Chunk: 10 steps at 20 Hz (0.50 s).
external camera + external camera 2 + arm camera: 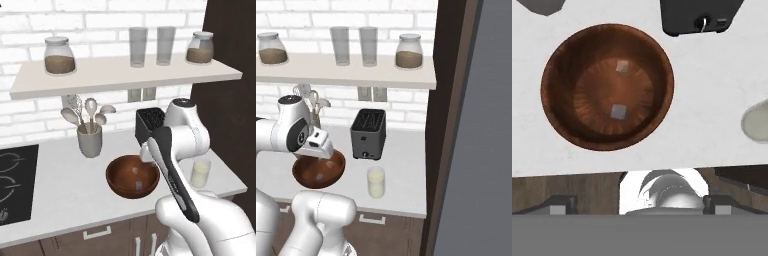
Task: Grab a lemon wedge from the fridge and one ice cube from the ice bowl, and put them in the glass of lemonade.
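The bowl (607, 86) sits on the white counter (712, 90) in the upper left of the hand view, seen straight from above, which suggests the hand has been set over it on purpose so the fingers can drop in from the top. Two small pale ice cubes lie on its floor: one cube (617, 111) near the centre, the other cube (622, 67) a little above it in the frame. The gripper (640, 205) has its jaws spread wide and holds nothing; its tips stand at the far left and far right of the bottom edge, well apart from each other. The bowl and both cubes lie above the tips in the frame and left of the line midway between them, so the hand is not yet centred on either cube and is, by my reading, high above the rim. In the left base view the bowl (132, 176) is at the middle, with the hand over its right side. The glass (200, 173) of pale lemonade stands right of the bowl there, near the counter's edge, just beside the arm; in the right base view the glass (375, 182) stands in front of the black toaster (369, 133). I see no lemon wedge in it or elsewhere. The likely step in hand is picking the ice.
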Motion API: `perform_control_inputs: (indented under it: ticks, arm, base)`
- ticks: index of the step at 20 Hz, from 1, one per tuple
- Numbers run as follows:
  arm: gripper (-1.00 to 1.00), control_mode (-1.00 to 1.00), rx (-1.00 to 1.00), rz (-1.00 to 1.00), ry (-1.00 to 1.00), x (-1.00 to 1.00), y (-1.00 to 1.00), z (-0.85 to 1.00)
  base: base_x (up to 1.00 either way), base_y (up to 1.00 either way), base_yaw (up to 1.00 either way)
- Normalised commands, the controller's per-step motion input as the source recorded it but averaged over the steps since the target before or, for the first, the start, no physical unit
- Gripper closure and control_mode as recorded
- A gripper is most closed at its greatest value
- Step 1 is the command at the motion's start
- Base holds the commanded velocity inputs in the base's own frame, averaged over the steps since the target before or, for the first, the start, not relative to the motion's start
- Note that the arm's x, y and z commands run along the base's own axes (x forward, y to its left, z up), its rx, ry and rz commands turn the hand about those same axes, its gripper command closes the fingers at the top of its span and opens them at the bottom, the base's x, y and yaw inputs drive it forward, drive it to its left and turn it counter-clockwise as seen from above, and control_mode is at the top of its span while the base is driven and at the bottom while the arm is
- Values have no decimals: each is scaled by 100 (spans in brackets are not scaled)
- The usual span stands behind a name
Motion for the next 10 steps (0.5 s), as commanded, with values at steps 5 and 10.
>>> perform_control_inputs:
  ticks: [5, 10]
  arm:
    - [-100, -100, -5, 0, 18, 0, 41, -53]
    - [-100, -100, -3, 0, 7, 3, 16, -45]
  base:
    - [0, 0, 0]
    - [0, 0, 0]
